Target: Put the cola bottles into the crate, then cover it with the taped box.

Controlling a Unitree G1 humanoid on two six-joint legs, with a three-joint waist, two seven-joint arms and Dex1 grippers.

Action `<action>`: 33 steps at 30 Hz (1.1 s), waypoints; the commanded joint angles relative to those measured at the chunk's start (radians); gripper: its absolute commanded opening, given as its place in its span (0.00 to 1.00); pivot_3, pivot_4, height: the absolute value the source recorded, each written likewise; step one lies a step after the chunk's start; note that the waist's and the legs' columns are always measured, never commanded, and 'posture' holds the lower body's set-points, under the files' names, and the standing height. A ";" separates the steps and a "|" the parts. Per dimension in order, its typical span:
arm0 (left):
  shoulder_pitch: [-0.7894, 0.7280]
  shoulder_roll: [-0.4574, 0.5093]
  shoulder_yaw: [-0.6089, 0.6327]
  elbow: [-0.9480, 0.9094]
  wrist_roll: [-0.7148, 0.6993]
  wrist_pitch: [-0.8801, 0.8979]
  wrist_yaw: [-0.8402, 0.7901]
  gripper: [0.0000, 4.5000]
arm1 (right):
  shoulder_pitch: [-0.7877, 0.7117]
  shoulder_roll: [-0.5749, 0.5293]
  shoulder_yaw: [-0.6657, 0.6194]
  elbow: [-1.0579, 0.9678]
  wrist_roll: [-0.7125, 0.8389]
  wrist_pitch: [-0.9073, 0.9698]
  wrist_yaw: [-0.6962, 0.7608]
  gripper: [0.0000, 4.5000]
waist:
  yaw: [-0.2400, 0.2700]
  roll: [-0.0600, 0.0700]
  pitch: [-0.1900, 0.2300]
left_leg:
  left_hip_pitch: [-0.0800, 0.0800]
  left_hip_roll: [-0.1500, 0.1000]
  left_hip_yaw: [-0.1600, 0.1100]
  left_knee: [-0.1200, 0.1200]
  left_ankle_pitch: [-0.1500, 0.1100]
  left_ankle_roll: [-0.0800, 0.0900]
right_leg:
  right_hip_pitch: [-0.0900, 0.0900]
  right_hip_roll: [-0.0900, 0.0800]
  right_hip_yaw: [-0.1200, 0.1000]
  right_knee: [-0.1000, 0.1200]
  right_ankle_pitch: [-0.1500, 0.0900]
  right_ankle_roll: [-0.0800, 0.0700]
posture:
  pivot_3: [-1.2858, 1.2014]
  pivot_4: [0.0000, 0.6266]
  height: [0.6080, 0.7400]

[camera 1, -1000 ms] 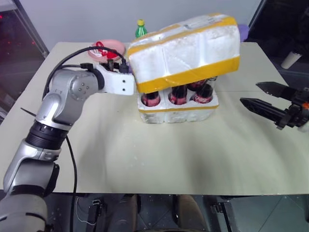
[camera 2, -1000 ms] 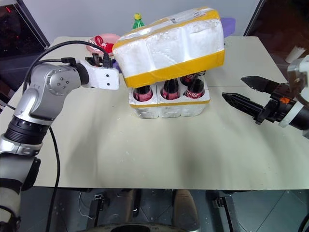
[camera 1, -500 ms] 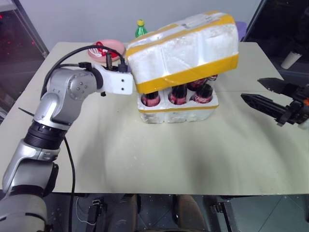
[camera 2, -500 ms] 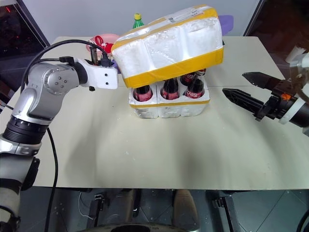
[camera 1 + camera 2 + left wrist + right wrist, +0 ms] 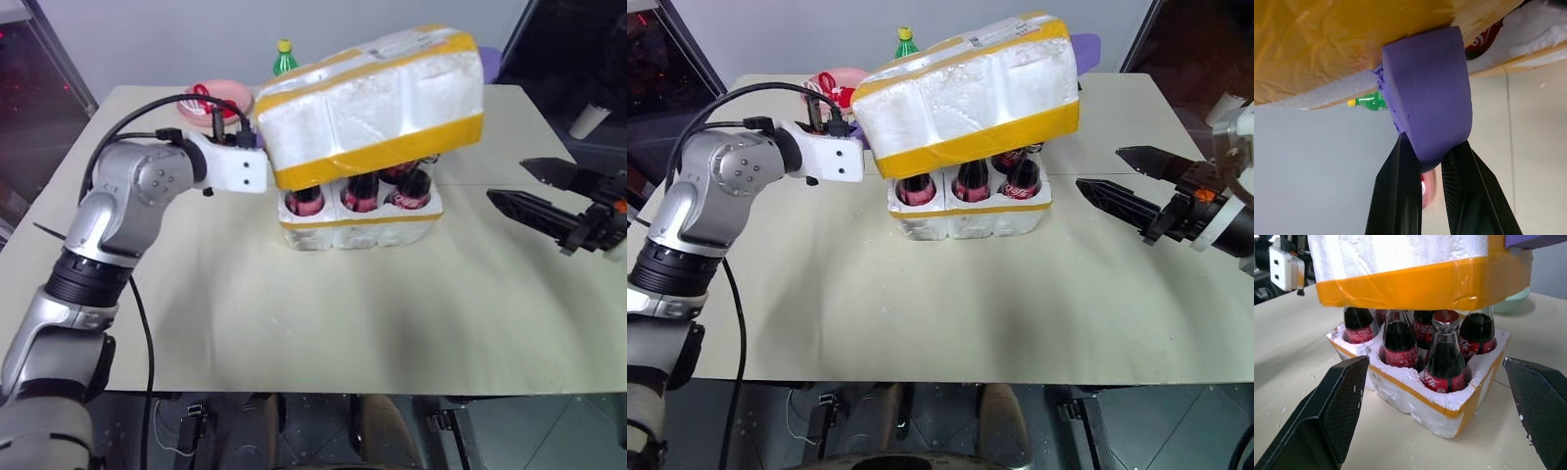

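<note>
The taped box point(image 5: 372, 103), white foam with wide yellow stripes, hangs tilted over the crate point(image 5: 362, 227), its left end lower. My left gripper point(image 5: 1430, 152) is shut on a purple foam handle point(image 5: 1425, 98) at the box's left end. Several cola bottles point(image 5: 1444, 357) stand upright in the crate's wells, and their caps sit just under the box. To the right of the crate, apart from it, my right gripper point(image 5: 506, 180) is open and points at it with nothing between its fingers point(image 5: 1327, 416).
A green bottle with a yellow cap point(image 5: 285, 57) and a pink bowl point(image 5: 217, 98) stand behind the box at the table's far side. A white cup point(image 5: 591, 120) sits off the table's right edge. Bare tabletop point(image 5: 323, 313) lies in front of the crate.
</note>
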 commanded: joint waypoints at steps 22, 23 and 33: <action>-0.071 0.136 -0.023 -0.088 0.151 -0.189 -0.018 0.02 | 0.031 0.026 -0.007 -0.009 -0.007 -0.049 0.050 1.00 | -0.001 0.000 0.000 | 0.000 0.000 0.000 -0.001 0.000 0.000 | -0.001 0.000 0.000 0.000 0.000 0.000 | 0.52 0.24 0.99; -0.075 0.130 -0.029 -0.081 0.158 -0.190 -0.024 0.02 | 0.037 0.031 -0.009 -0.013 -0.007 -0.051 0.048 1.00 | -0.001 0.000 0.000 | 0.000 0.000 0.000 -0.001 0.000 0.000 | -0.001 0.000 0.000 0.000 0.000 0.000 | 0.52 0.24 0.99; -0.076 0.131 -0.029 -0.067 0.153 -0.219 -0.064 0.24 | 0.084 0.053 -0.030 -0.054 -0.002 -0.063 0.029 1.00 | -0.001 0.000 0.000 | 0.000 0.000 0.000 -0.001 0.000 0.000 | -0.001 0.000 0.000 0.000 0.000 0.000 | 0.52 0.24 0.99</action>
